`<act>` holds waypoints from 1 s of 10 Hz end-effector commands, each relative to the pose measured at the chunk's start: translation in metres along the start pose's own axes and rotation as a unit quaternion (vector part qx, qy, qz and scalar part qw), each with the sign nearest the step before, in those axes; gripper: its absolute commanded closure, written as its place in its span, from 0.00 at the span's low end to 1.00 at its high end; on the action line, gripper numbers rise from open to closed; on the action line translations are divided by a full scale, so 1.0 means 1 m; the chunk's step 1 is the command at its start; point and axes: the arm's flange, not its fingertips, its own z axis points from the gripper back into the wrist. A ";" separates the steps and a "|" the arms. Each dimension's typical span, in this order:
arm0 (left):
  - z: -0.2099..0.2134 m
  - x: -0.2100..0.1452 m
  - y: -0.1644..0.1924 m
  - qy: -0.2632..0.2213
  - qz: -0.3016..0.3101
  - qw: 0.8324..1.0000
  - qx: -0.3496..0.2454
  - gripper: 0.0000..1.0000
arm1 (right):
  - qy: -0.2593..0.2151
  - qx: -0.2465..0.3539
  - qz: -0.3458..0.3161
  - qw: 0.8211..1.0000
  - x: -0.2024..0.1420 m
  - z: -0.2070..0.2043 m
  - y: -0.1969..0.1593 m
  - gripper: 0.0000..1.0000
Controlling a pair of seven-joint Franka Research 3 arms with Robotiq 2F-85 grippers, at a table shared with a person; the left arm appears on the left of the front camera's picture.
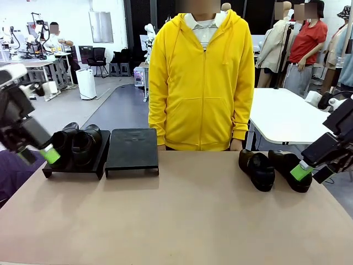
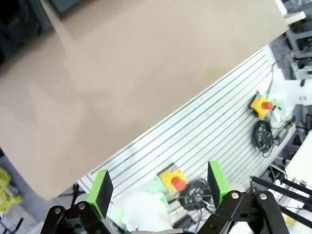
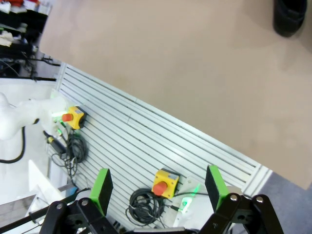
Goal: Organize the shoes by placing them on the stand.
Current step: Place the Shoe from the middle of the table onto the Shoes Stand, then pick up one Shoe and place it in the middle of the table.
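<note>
The table (image 1: 182, 221) carries two stands (image 1: 132, 152) at centre left, the right one bare, two shoes (image 1: 77, 144) on the left one. The other two shoes (image 1: 257, 168) lie centre right, toes toward upper left. The right gripper (image 1: 302, 171), jaws wide and empty, hangs just right of them, nearer than the left gripper (image 1: 51, 154), likewise wide and empty
</note>
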 end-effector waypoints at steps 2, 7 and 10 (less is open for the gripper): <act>0.000 0.000 0.000 0.000 0.000 1.000 0.000 0.00 | -0.001 0.006 0.006 1.000 0.002 0.004 0.001 0.00; 0.000 0.000 0.000 0.000 0.000 1.000 0.000 0.00 | -0.001 0.006 0.006 1.000 0.002 0.004 0.001 0.00; 0.000 0.000 0.000 0.000 0.000 1.000 0.000 0.00 | -0.001 0.006 0.006 1.000 0.002 0.004 0.001 0.00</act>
